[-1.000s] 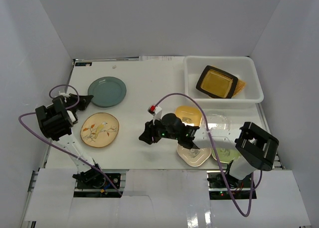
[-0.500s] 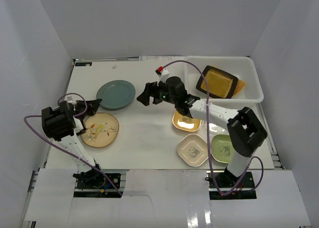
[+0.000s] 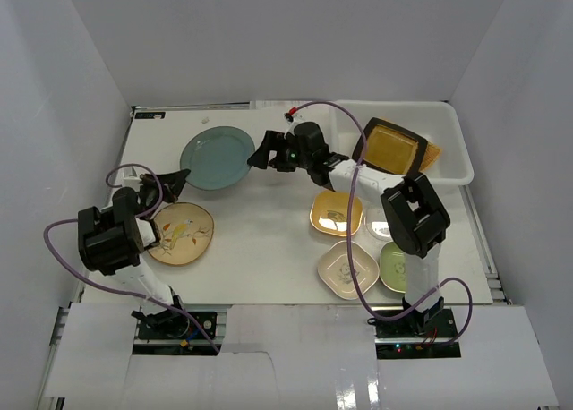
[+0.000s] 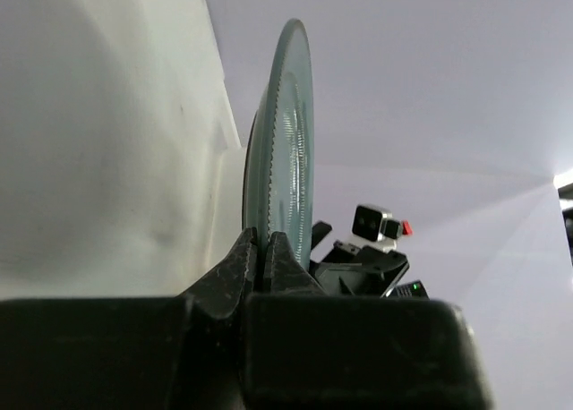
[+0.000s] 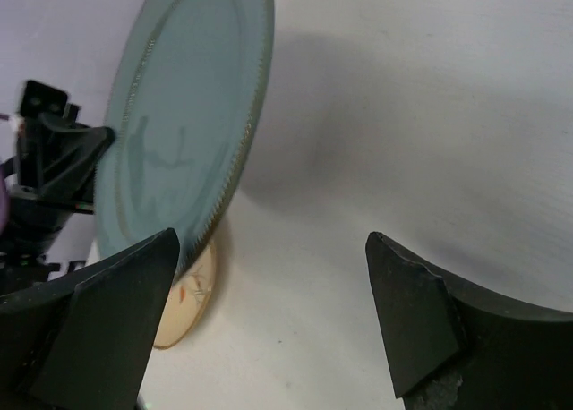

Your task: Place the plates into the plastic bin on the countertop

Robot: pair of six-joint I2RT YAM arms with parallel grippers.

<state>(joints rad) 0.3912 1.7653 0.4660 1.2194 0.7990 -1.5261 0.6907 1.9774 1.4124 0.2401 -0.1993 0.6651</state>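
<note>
Left gripper (image 3: 179, 179) is clamped narrow on the rim of the teal plate (image 3: 218, 157). The left wrist view shows the rim edge-on, pinched between both fingers (image 4: 240, 265), with the plate tilted up off the countertop (image 3: 269, 231). Right gripper (image 3: 258, 155) has its jaws wide and holds nothing. It faces the opposite rim of the teal plate, which sits just ahead of its fingers (image 5: 116, 325); can't tell if they touch. The plastic bin (image 3: 452, 128) is well behind the right gripper, past its wrist. It holds two items: the black-rimmed yellow rectangular plate (image 3: 391, 148), lying tilted on top of the woven fan tray (image 3: 433, 154), of which only a corner shows. The rest is out on the countertop. The petal-patterned plate (image 3: 179, 234) is just beside the left gripper, on its near side. The yellow square plate (image 3: 337, 213), clear glass plate (image 3: 380, 225), cream square plate (image 3: 347, 269) and green square plate (image 3: 394, 267) are clustered behind the right gripper, nearer the arm bases.
</note>
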